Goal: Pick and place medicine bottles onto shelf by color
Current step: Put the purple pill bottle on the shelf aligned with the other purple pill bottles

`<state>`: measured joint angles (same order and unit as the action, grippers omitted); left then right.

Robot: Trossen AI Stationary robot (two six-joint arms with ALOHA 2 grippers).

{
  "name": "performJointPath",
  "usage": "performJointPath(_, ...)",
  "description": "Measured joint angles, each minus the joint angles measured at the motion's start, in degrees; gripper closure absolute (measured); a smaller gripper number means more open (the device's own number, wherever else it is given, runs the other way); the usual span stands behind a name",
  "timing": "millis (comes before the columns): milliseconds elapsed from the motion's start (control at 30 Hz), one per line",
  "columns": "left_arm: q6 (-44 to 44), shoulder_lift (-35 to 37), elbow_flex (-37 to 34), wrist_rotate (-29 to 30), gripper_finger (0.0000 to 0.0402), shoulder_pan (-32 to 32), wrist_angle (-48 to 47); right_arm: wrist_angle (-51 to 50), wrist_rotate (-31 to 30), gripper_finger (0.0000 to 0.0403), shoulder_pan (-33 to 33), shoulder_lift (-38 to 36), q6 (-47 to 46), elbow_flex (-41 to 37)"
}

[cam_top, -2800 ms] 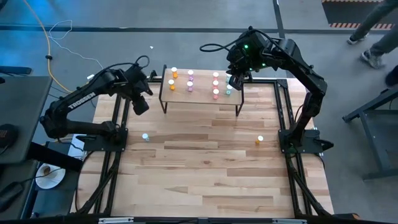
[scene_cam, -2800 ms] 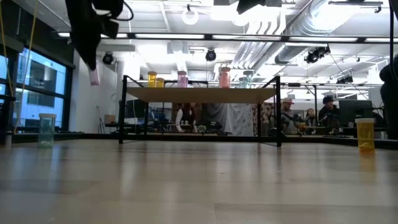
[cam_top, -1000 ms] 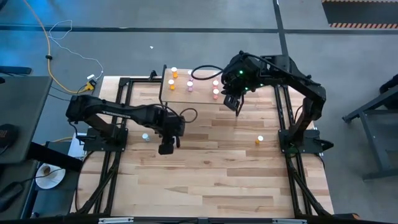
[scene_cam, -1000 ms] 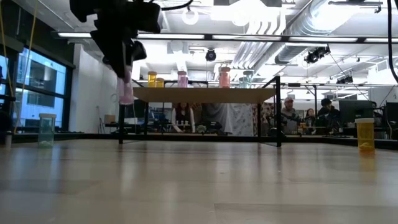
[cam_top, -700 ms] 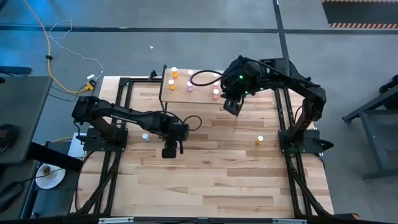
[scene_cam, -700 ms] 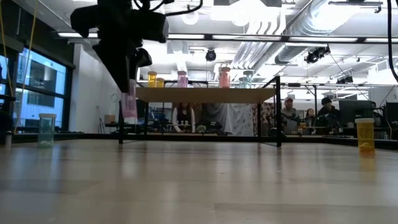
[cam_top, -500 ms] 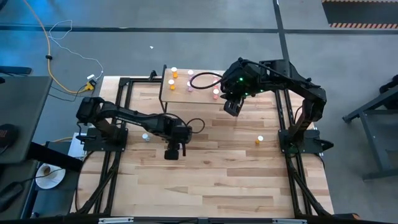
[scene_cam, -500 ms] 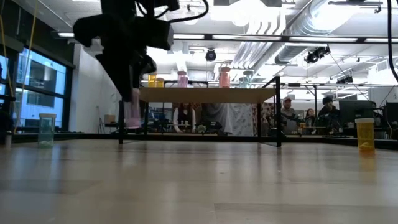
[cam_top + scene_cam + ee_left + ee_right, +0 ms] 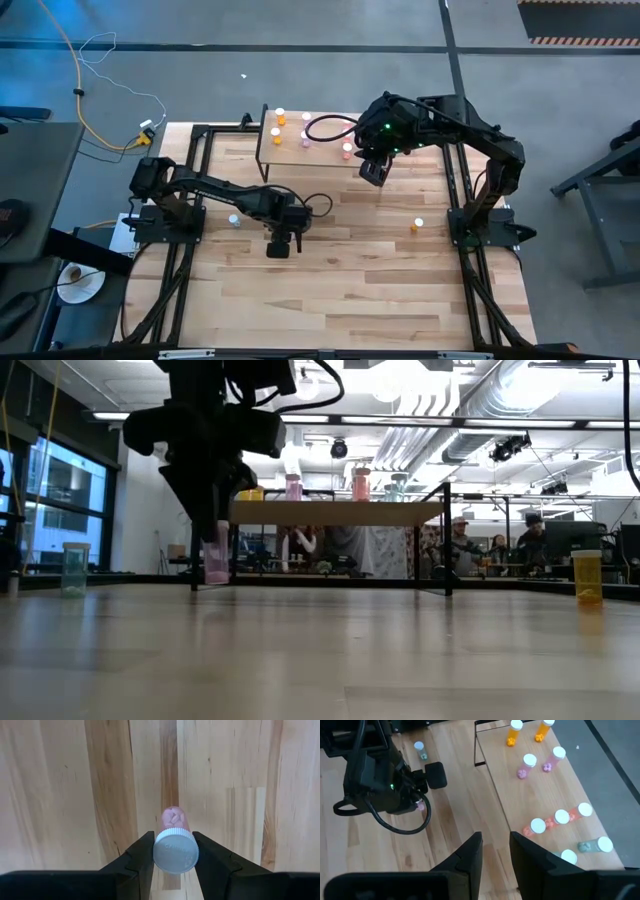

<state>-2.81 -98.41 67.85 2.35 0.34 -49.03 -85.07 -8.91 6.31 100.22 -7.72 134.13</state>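
Your left gripper [image 9: 175,851] was clenched on a pink bottle [image 9: 174,822], one finger [image 9: 141,857] on each side just under its white cap, the body pointing down at the table [image 9: 350,290]. In the low view the bottle [image 9: 216,557] hung upright just above the wood, in front of the shelf [image 9: 268,152]. Your right gripper [image 9: 495,851] hovered by the shelf's right end, fingers apart and holding nothing. A teal bottle [image 9: 234,220] stood near the left arm, an orange one [image 9: 418,226] at the right.
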Motion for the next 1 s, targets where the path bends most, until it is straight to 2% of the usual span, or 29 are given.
performJointPath(1000,-1.09,-2.40,0.00,1.31,0.0291,0.17,-0.51,-0.60,0.48,0.0313,0.00,0.00,0.21,0.00)
